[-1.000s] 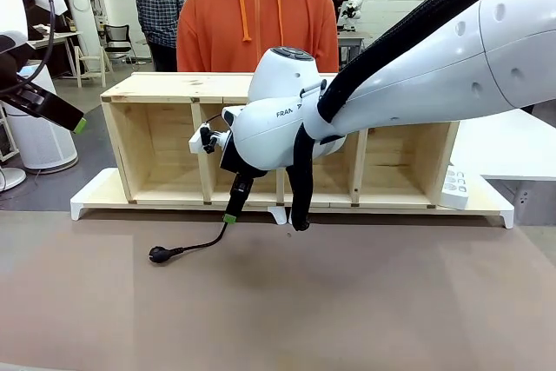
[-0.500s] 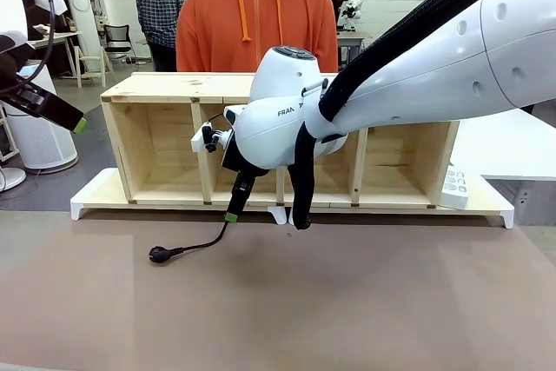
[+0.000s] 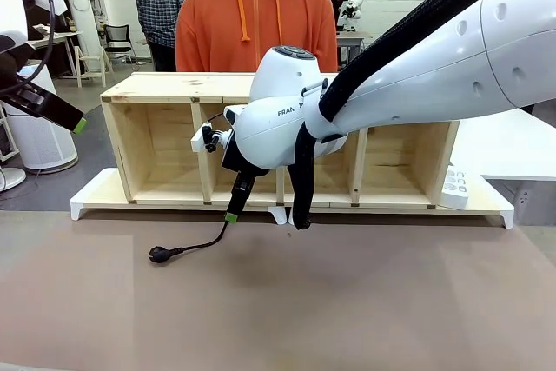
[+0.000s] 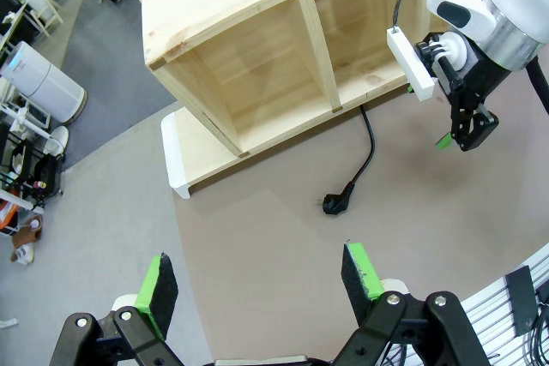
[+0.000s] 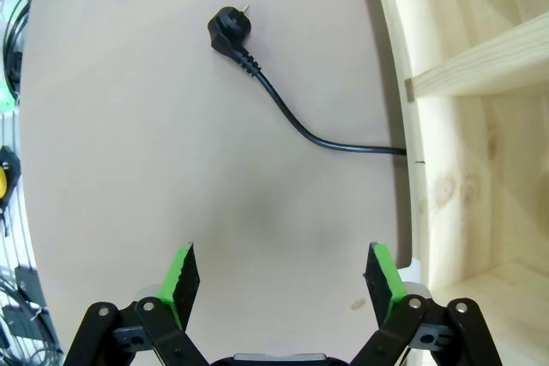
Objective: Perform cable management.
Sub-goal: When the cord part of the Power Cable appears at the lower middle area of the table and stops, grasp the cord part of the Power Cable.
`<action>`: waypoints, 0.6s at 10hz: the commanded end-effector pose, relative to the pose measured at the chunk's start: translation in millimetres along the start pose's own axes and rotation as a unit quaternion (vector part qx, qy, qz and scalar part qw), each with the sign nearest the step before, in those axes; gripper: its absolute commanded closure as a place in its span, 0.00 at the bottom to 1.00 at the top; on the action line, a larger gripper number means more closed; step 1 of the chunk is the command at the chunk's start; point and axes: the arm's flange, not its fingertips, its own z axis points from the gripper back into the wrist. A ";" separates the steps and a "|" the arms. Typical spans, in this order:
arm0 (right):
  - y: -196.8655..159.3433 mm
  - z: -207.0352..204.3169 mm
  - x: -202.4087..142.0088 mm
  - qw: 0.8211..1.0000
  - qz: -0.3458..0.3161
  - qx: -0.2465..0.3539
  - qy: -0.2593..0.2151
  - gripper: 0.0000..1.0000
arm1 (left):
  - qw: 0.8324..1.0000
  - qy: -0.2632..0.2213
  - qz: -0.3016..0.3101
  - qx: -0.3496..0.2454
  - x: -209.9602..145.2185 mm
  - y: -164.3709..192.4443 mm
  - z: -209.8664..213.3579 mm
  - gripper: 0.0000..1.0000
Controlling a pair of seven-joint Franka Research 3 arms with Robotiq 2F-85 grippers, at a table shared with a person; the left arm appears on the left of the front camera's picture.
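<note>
Lying slack, the cable [image 5: 287, 116] is thin, black (plug-ended).

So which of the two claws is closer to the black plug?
The right gripper, low over the table by the cable; the left gripper sits high aside.

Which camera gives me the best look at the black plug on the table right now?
The right wrist view: the plug lies large and unblocked, prongs visible, its cord curving to the wooden shelf. The front view shows it small and low; the left wrist view shows it small from above, cord running to the shelf.
</note>
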 end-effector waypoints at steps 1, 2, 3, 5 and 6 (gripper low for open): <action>-8.9 -8.1 12.8 1.000 0.027 0.010 0.007 0.00 | 1.000 -0.002 0.003 -0.001 1.1 -0.8 -0.6 0.00; -16.1 -19.3 27.8 0.998 0.056 0.024 0.016 0.00 | 1.000 -0.002 0.003 -0.001 1.1 -0.8 -0.6 0.00; -19.8 -28.0 39.1 0.996 0.076 0.041 0.021 0.00 | 1.000 -0.002 0.003 -0.001 1.1 -0.8 -0.6 0.00; -27.0 -40.5 54.8 0.992 0.107 0.057 0.025 0.00 | 1.000 -0.002 0.003 -0.001 1.1 -0.8 -0.6 0.00; -29.6 -46.9 59.0 0.991 0.115 0.069 0.024 0.00 | 1.000 -0.002 0.003 -0.001 1.1 -0.8 -0.6 0.00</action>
